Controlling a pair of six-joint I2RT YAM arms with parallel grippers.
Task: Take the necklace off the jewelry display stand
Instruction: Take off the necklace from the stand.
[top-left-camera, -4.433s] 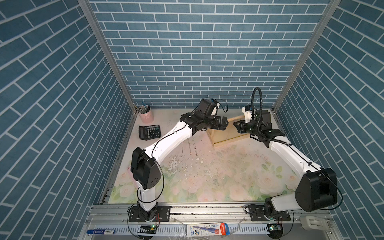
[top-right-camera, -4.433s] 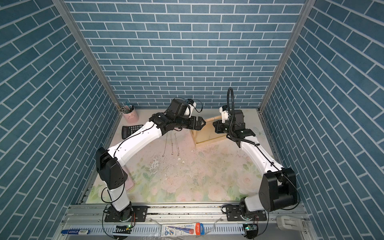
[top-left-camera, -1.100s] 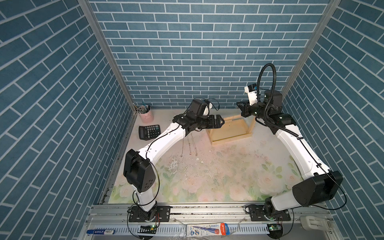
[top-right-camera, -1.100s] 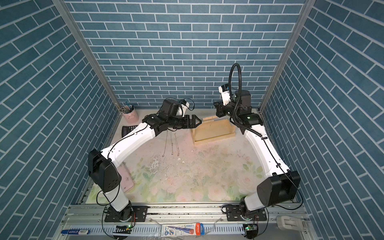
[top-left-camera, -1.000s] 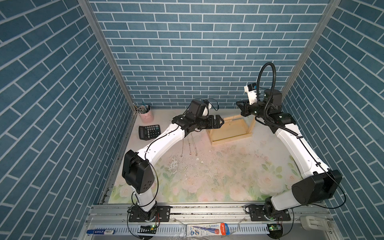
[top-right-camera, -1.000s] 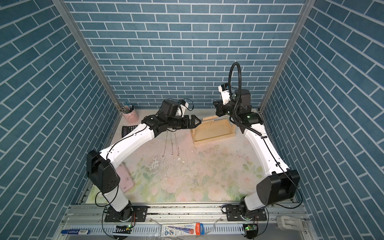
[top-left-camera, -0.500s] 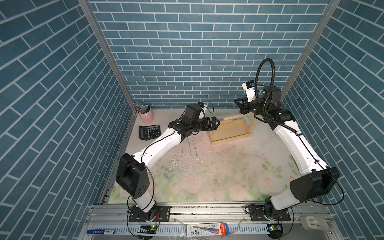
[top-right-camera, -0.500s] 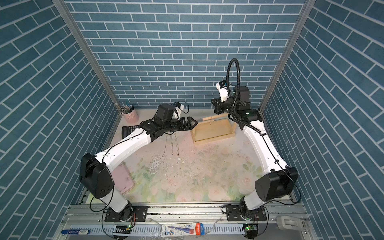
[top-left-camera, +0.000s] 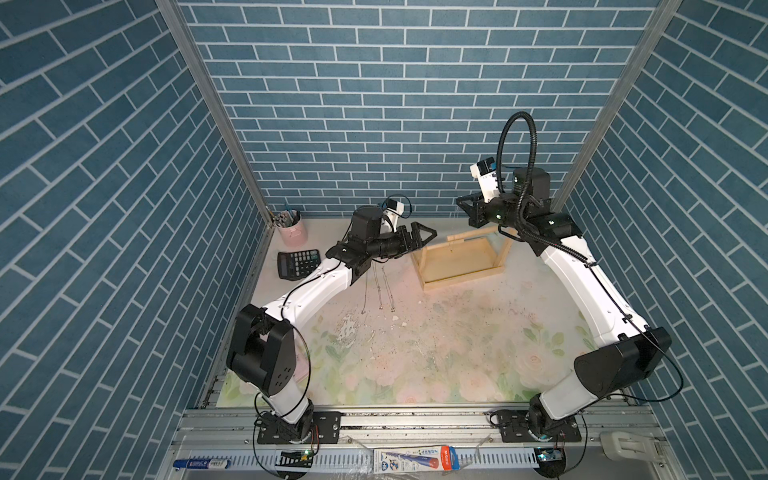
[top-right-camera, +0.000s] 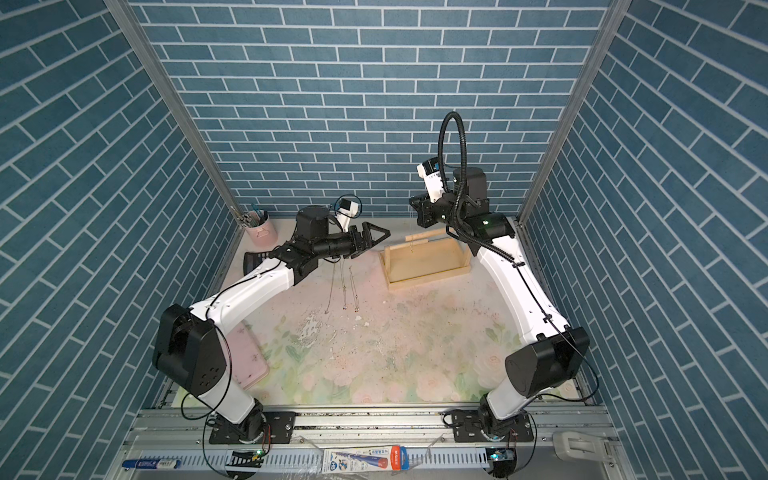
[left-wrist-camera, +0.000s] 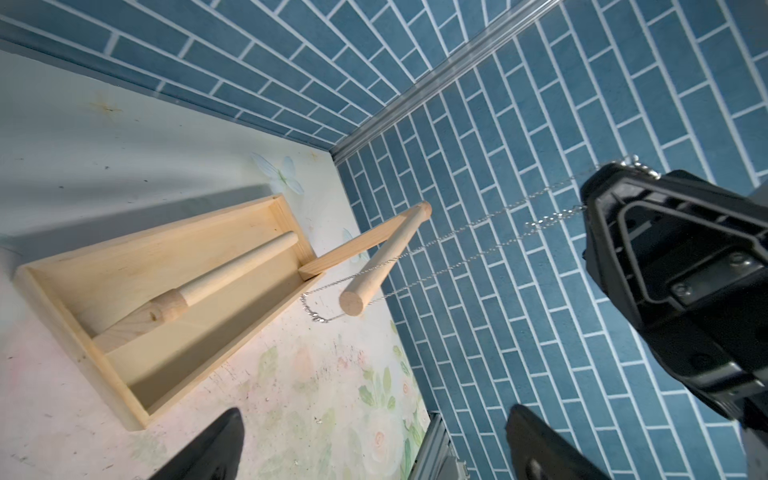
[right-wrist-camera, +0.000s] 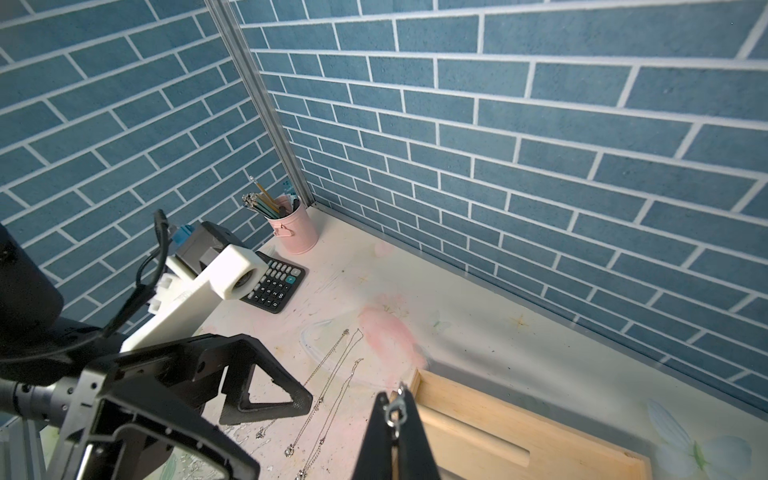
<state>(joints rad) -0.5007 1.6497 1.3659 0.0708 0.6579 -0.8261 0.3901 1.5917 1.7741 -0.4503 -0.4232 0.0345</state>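
Up over the counter (top-left-camera: 457, 324), pinches thin silver chain necklace (left-wrist-camera: 548, 218) in right end effector (right-wrist-camera: 395, 411), loop round pale-wood jewelry display stand's (top-left-camera: 461, 279) dowel tip (left-wrist-camera: 353, 301); holds left end effector (top-left-camera: 426, 239) spread beside it.

White arms (top-left-camera: 312, 291), black joints (top-left-camera: 262, 353), cables (top-left-camera: 517, 124)

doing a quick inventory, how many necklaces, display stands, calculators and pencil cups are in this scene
jewelry display stand: 1
necklaces: 4 (3 loose on the mat, 1 looped over the stand's bar, pinched by the right gripper)
calculator: 1
pencil cup: 1
total: 7
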